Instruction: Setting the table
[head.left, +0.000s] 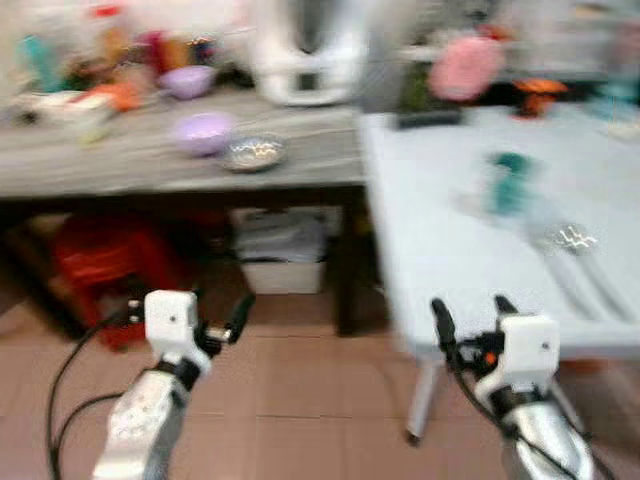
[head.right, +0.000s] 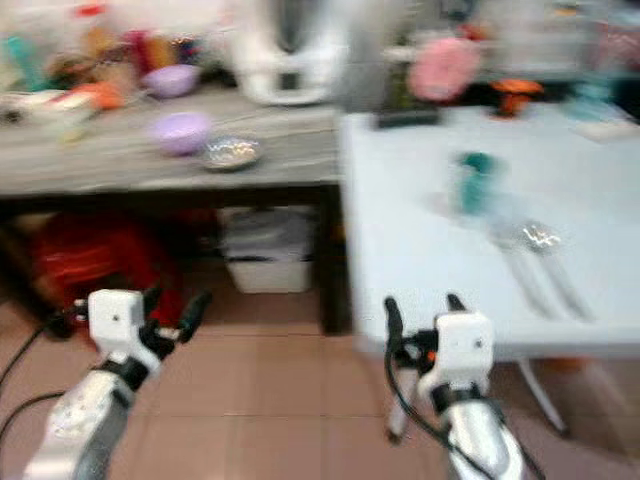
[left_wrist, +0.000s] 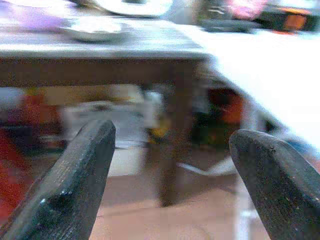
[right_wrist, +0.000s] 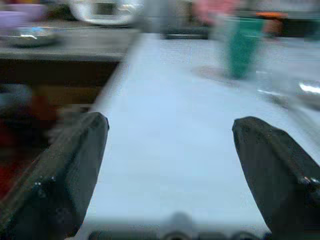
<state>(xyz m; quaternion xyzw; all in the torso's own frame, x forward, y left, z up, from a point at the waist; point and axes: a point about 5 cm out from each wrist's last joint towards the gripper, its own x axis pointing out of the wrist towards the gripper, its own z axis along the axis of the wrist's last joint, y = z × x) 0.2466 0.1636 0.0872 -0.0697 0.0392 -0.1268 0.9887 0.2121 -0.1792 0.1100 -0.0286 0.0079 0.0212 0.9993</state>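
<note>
Head view: blurry. My left gripper (head.left: 222, 318) is over the floor before the wooden bench (head.left: 120, 160), right gripper (head.left: 470, 318) at the white table (head.left: 440, 240) edge — both low, nothing to carry yet. Green cup (head.left: 508, 182) & spoon (head.left: 570, 240) sit on the table.

L wrist: fingers (left_wrist: 75, 185) spread, empty.

R wrist: fingers (right_wrist: 65, 175) spread wide, aimed left of the cup — prob. ready to reach.
</note>
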